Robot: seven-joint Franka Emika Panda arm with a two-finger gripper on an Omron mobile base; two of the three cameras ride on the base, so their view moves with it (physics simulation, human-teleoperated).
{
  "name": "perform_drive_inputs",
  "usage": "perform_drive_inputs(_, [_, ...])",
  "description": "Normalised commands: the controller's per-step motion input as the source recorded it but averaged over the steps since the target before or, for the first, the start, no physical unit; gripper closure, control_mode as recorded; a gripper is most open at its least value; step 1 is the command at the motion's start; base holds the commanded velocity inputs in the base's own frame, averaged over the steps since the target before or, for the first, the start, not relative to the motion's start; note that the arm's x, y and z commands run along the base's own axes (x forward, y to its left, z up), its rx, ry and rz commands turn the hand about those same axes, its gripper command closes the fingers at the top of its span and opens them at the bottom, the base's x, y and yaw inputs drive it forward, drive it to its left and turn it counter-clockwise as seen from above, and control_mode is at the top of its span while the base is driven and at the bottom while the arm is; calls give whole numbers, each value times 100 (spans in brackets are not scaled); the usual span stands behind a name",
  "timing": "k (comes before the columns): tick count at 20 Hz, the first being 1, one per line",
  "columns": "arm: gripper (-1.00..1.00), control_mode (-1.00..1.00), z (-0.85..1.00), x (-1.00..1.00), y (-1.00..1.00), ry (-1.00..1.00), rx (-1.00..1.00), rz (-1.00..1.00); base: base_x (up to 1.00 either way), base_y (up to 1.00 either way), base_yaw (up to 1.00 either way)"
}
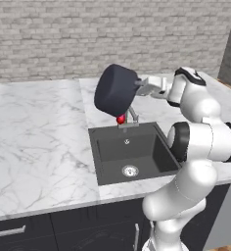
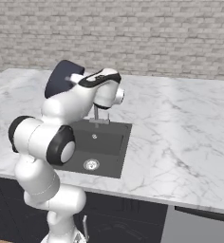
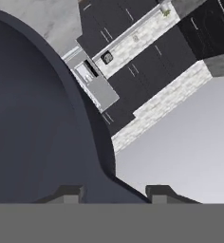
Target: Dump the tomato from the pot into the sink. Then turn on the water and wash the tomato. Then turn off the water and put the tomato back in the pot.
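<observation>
The tomato point(image 1: 121, 119) is in the air just under the lower rim of the tipped pot point(image 1: 115, 90), above the back edge of the sink point(image 1: 110, 151) and right by the base of the faucet point(image 1: 131, 117). The pot is turned almost on its side, its dark bottom facing the left base camera and its mouth facing away toward the brick wall, so the inside cannot be seen there. In the hand view its dark wall point(image 3: 42, 123) curves across the left half, and no contents are visible on the part shown. The gripper point(image 1: 139, 88) is clamped on the pot's rim on the side nearest the arm, jaws wide apart with it between them. The sink basin holds nothing but its round silver drain point(image 1: 130, 171). From the right base view the pot point(image 2: 60, 76) shows behind the arm's upper links, over the left rear corner of the sink point(image 2: 115, 151). The marble counter point(image 1: 39, 142) lies bare and broad to the left of the sink, and wide to its right in the right base view.
</observation>
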Motion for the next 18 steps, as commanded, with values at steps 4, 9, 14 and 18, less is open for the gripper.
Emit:
perform_drive_inputs(4, [100, -100, 1, 13, -6, 12, 9, 0, 0, 0, 0])
perform_drive_inputs(9, [100, -100, 33, -42, 27, -6, -1, 0, 0, 0, 0])
perform_drive_inputs(14, [100, -100, 35, -100, 69, -25, -22, -1, 0, 0, 0])
perform_drive_inputs(18, [100, -100, 16, -97, 77, -19, -33, 0, 0, 0, 0])
